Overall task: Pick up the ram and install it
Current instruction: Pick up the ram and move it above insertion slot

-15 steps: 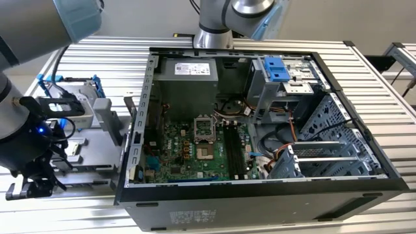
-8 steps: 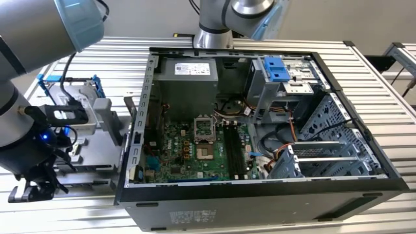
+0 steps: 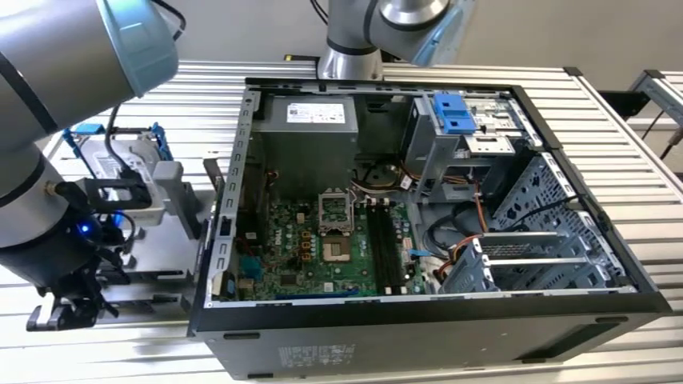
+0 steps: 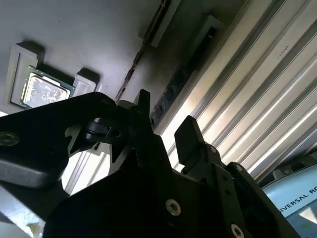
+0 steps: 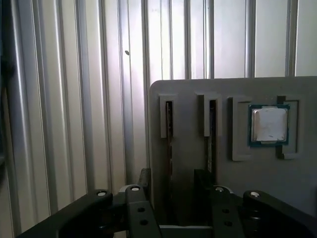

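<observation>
1. In the exterior view, the gripper (image 3: 66,310) hangs low beside the open computer case (image 3: 427,340), over the near end of a grey holder (image 3: 149,244) that lies on the ribbed metal table (image 3: 619,120). A hard drive (image 3: 115,156) in blue brackets lies at the holder's far end.
2. In the second wrist view, the gripper (image 4: 166,116) has its two black fingers (image 4: 143,106) spread apart with nothing between them. The ram (image 4: 172,84) stands on edge in a narrow slot of the holder (image 4: 74,34), in line with the gap.
3. In the first wrist view, the ram (image 5: 169,134) sits in the slot nearest the holder's (image 5: 188,163) side edge. A second stick (image 5: 211,134) fills the next slot, and a processor chip (image 5: 269,124) lies in a pocket beyond it. The gripper (image 5: 173,181) is wide open, one finger on each side of the ram's slot. I cannot tell whether it touches the ram.
</observation>
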Controlling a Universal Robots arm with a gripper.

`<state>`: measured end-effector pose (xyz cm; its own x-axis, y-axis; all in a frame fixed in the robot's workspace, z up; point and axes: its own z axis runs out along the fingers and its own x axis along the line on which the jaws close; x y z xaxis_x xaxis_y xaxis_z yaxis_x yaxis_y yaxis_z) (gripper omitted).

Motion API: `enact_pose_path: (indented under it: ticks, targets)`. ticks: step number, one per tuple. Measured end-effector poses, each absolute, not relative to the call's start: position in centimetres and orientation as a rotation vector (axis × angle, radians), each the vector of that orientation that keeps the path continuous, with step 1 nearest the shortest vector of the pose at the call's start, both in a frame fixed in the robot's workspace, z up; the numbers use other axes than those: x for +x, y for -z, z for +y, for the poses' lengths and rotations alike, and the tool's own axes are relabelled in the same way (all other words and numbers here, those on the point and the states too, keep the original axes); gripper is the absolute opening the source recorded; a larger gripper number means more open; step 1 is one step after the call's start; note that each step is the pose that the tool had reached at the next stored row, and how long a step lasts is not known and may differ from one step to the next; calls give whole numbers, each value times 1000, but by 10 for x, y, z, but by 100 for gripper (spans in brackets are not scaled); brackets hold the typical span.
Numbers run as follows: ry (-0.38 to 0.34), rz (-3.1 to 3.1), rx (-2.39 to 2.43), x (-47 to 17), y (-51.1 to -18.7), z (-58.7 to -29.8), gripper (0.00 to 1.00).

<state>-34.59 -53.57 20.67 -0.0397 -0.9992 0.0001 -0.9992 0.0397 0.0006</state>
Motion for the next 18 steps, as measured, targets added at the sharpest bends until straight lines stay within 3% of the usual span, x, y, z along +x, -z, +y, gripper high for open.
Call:
enact_pose_path:
  ticks: [18]
  targets:
    - [3,-2264,2175,-345,-194,-540,100]
